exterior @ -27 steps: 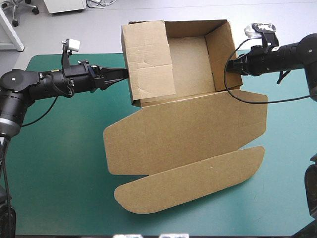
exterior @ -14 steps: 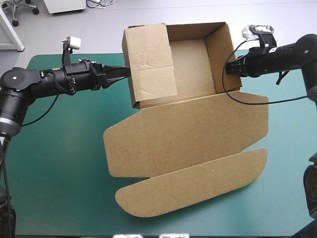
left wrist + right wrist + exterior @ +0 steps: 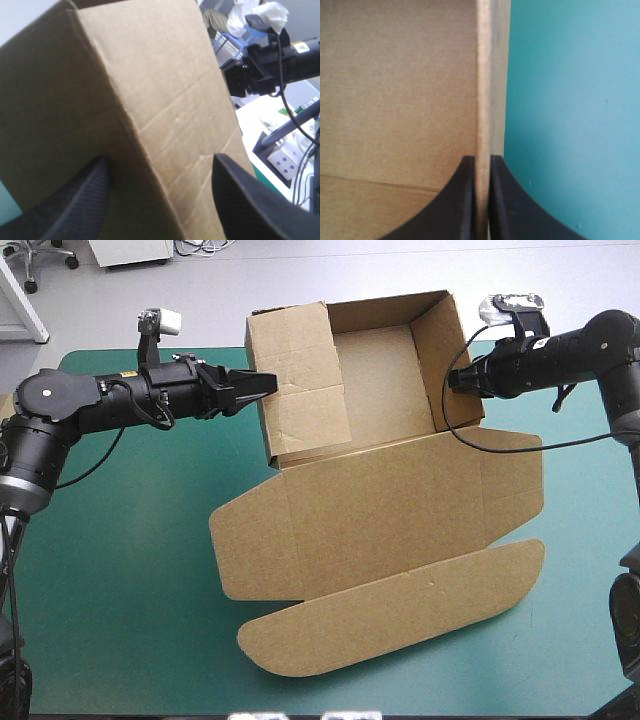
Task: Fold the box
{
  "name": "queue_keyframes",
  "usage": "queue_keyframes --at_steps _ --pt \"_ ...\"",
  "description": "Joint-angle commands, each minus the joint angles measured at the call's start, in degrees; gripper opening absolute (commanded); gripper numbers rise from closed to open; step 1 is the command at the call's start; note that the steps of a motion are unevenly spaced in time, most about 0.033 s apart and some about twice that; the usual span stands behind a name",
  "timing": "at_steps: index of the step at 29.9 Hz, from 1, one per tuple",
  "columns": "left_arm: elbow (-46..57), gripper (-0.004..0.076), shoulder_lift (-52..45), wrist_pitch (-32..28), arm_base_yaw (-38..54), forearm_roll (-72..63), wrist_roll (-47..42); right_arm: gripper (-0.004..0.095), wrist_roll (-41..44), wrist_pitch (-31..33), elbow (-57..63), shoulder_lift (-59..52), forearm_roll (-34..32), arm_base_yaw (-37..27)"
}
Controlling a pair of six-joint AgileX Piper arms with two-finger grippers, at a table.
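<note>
The right gripper point(image 3: 481, 164) clamps a wall point(image 3: 452, 360) of the box point(image 3: 385, 505) between its fingers to steady it; the left gripper point(image 3: 160, 160), spread wide, straddles the opposite flap point(image 3: 300, 375), likely to fold it.

It looked like a lab to me: teal-green counter point(image 3: 120, 570), bare grey floor point(image 3: 560, 270), a wheeled chair point(image 3: 45, 260) and white cabinet point(image 3: 130, 250) beyond.

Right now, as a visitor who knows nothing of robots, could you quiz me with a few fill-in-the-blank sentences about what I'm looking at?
The right gripper is shut on the ____ wall of the box.
The left gripper is ____, with the box's left wall between its fingers.
The lid lies ____ on the teal-green cover.
Missing words: right; open; flat.
</note>
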Motion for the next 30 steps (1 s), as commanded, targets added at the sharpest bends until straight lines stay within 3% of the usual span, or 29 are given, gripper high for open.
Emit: queue_keyframes --at_steps 1,8,24,30 --pt "-2.05 0.0444 -2.03 -4.02 -2.45 -2.36 -1.34 -0.0015 0.59 -2.52 -1.78 -2.4 3.83 0.08" --pt "-2.11 0.0444 -2.03 -8.21 -6.21 6.66 -5.58 -0.0015 0.59 -2.62 -1.78 -2.4 3.83 0.08" --pt "-3.02 0.0423 -2.03 -11.3 -7.5 10.36 -6.68 -0.0015 0.98 -3.31 -1.78 -2.4 3.83 0.08" --pt "-4.85 0.0423 -2.03 -14.66 -12.25 23.25 -12.08 -0.0015 0.98 -3.31 -1.78 -2.4 3.83 0.08"
